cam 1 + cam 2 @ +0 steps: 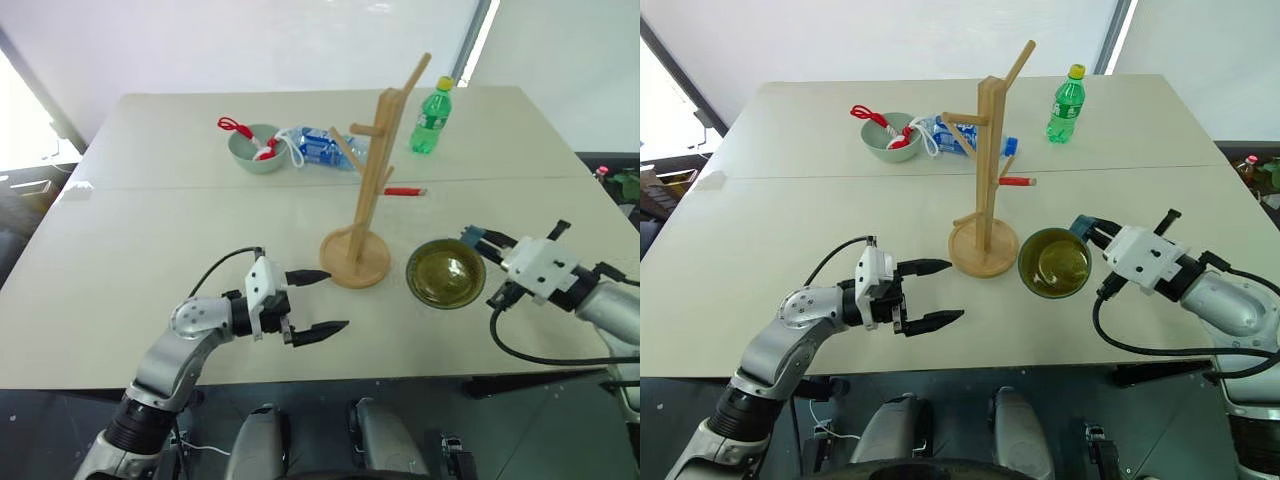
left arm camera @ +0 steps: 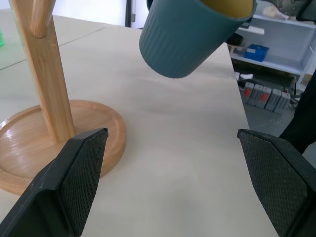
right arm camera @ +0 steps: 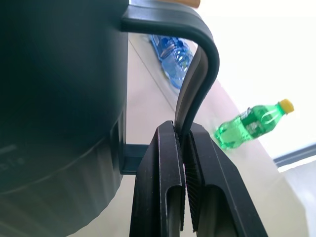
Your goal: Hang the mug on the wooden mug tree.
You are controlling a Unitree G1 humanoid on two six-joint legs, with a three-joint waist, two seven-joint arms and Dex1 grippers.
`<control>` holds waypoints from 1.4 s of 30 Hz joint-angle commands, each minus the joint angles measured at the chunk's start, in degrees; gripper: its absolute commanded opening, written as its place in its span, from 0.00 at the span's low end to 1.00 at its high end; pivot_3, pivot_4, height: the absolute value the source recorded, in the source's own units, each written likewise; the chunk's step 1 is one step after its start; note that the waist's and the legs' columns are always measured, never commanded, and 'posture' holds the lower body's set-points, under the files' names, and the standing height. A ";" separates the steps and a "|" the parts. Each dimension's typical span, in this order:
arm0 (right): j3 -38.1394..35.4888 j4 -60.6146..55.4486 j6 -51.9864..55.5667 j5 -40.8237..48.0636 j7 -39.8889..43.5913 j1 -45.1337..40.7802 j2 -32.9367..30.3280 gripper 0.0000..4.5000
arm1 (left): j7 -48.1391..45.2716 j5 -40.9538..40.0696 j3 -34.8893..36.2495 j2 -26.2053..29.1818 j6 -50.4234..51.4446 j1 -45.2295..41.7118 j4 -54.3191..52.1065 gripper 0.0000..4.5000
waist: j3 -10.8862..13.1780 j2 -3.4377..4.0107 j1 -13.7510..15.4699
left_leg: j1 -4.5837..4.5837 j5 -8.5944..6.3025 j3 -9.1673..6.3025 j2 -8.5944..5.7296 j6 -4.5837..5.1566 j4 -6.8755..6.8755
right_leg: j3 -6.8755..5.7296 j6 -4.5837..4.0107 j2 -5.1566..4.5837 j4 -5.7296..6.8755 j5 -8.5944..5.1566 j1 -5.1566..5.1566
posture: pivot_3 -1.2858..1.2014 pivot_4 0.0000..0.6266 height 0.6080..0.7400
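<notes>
Right wrist view has the right gripper [image 3: 183, 148] clenched on the loop handle of the mug [image 3: 54, 89]. Head views put the mug [image 1: 446, 272] lifted off the table [image 1: 150, 230], tipped, just right of the wooden mug tree [image 1: 368, 190] base. Left gripper [image 1: 322, 301] hangs spread wide, empty, near that base.

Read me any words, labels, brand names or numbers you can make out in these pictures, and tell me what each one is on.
No text can be read.
Green bottle: its label is too small to read.
Crumpled clear bottle with blue label: print too blurred to read.
Mug, wooden mug tree, bowl: no markings show.
</notes>
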 commanded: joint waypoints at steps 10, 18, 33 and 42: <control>3.74 -4.42 7.97 0.19 3.01 -14.68 -5.76 0.01 | -1.82 -7.59 5.60 1.19 3.32 -5.81 -2.84 1.00 | 0.04 -0.05 0.01 | -0.05 0.00 -0.03 0.01 0.00 0.00 | -0.03 0.00 -0.03 -0.01 0.00 -0.02 | 0.52 0.24 1.00; 8.33 -1.45 7.60 -0.50 4.29 -20.87 -4.86 0.01 | -1.64 -10.78 7.44 3.94 6.62 -7.44 -6.82 1.00 | 0.05 -0.05 -0.06 | -0.06 0.00 -0.02 0.01 0.00 -0.01 | -0.02 0.00 -0.04 -0.01 0.00 -0.03 | 0.52 0.24 1.00; 15.17 1.95 9.60 -3.26 4.89 -28.11 -2.85 0.01 | 1.59 -15.56 10.57 3.75 9.32 -8.04 -8.86 1.00 | 0.05 -0.05 0.00 | -0.06 0.00 -0.01 0.01 0.00 0.00 | -0.02 0.00 -0.05 -0.01 0.01 -0.03 | 0.52 0.24 1.00; 14.64 2.15 8.94 -5.90 4.64 -30.24 -3.41 0.67 | 1.99 -15.59 10.19 3.58 9.24 -8.30 -8.53 1.00 | 0.05 -0.05 -0.03 | -0.05 0.00 -0.01 -0.01 0.00 0.00 | -0.02 0.00 -0.04 0.00 0.01 -0.02 | 0.52 0.24 1.00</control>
